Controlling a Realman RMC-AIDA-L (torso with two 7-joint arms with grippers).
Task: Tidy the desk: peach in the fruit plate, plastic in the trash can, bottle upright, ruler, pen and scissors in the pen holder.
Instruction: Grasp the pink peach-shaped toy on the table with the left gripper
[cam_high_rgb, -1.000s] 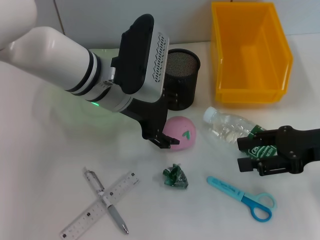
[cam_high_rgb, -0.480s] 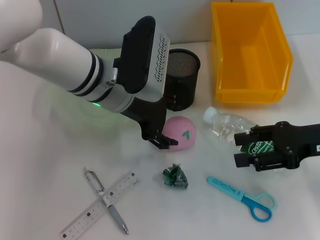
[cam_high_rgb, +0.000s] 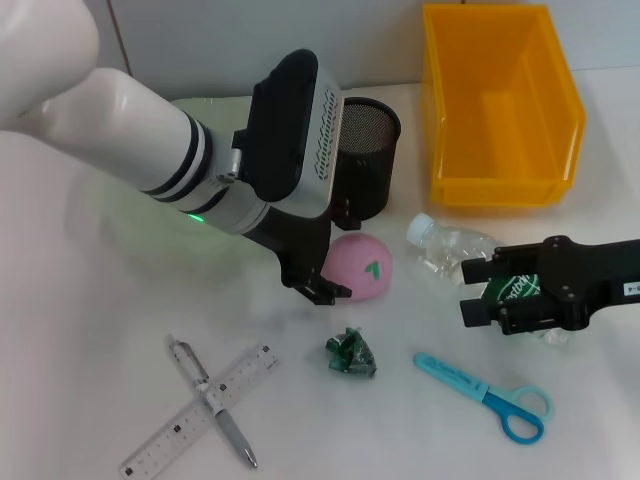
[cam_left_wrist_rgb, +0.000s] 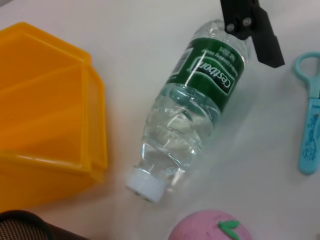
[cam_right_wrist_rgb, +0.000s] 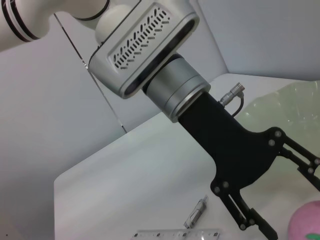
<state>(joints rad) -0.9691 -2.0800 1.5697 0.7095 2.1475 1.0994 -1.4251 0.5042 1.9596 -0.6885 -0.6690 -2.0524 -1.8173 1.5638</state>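
A pink peach (cam_high_rgb: 362, 267) lies mid-table; my left gripper (cam_high_rgb: 335, 280) is open with one finger at the peach's left side, the other hidden. A clear bottle (cam_high_rgb: 445, 250) with a green label lies on its side. My right gripper (cam_high_rgb: 478, 293) is open with its fingers (cam_left_wrist_rgb: 252, 27) on either side of the labelled end. Crumpled green plastic (cam_high_rgb: 350, 355), a crossed ruler (cam_high_rgb: 160, 440) and pen (cam_high_rgb: 190, 365), and blue scissors (cam_high_rgb: 485, 395) lie along the front. A black mesh pen holder (cam_high_rgb: 362, 160) and a yellow bin (cam_high_rgb: 500, 110) stand behind. A pale green plate (cam_high_rgb: 210, 103) is largely hidden by my left arm.
My bulky left arm crosses the left half of the table above the plate. The bottle's white cap (cam_left_wrist_rgb: 145, 185) points toward the pen holder and lies close to the peach (cam_left_wrist_rgb: 210, 227). The scissors (cam_left_wrist_rgb: 310, 135) lie just beside the bottle's base.
My right gripper has moved left and slightly back along the bottle, now over its label. My left arm has moved down a little by the peach.
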